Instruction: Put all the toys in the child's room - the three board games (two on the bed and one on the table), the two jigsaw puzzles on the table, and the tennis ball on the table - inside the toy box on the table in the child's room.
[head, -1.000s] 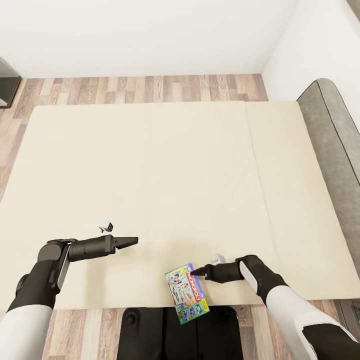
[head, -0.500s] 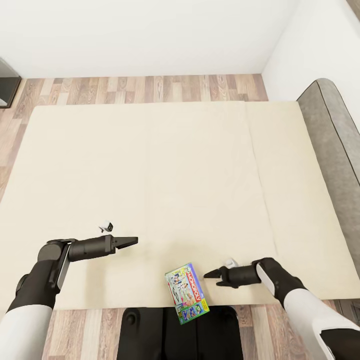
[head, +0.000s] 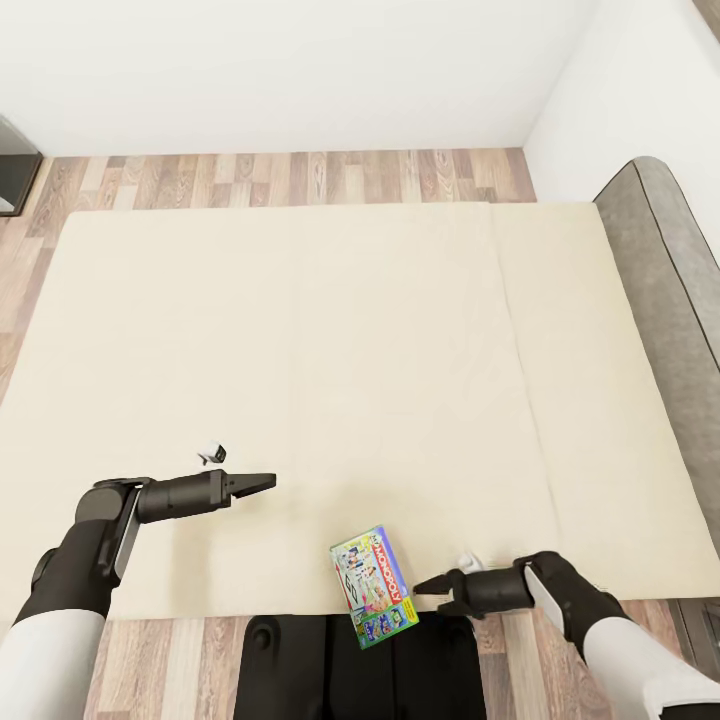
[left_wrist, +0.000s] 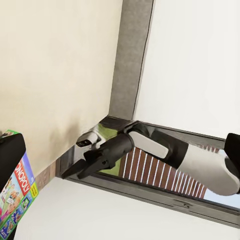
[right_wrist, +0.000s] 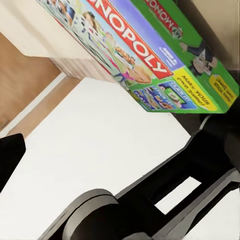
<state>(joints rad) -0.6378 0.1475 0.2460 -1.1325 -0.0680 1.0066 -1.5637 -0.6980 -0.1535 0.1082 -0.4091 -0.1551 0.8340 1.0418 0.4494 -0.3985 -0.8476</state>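
Observation:
One of the board games (head: 372, 587), a green box with red lettering, lies on the bed (head: 300, 330) at its near edge, one end hanging past the edge. It also shows in the right wrist view as the board game (right_wrist: 145, 55) close ahead, and in the left wrist view as the board game (left_wrist: 15, 200). My right gripper (head: 428, 594) is open just right of the box, apart from it, with nothing between its fingers; the right gripper (left_wrist: 75, 170) shows spread jaws. My left gripper (head: 268, 483) hovers open over the mattress, well left of the box, holding nothing.
A grey padded headboard (head: 660, 280) runs along the bed's right side. Wood-plank floor (head: 300, 178) and white walls lie beyond the bed. A dark cabinet corner (head: 10, 170) sits far left. My black base (head: 300, 660) stands against the bed's near edge.
My right gripper has pulled back from the box's far corner toward the bed's near edge and slightly right. The box and the left arm have not moved.

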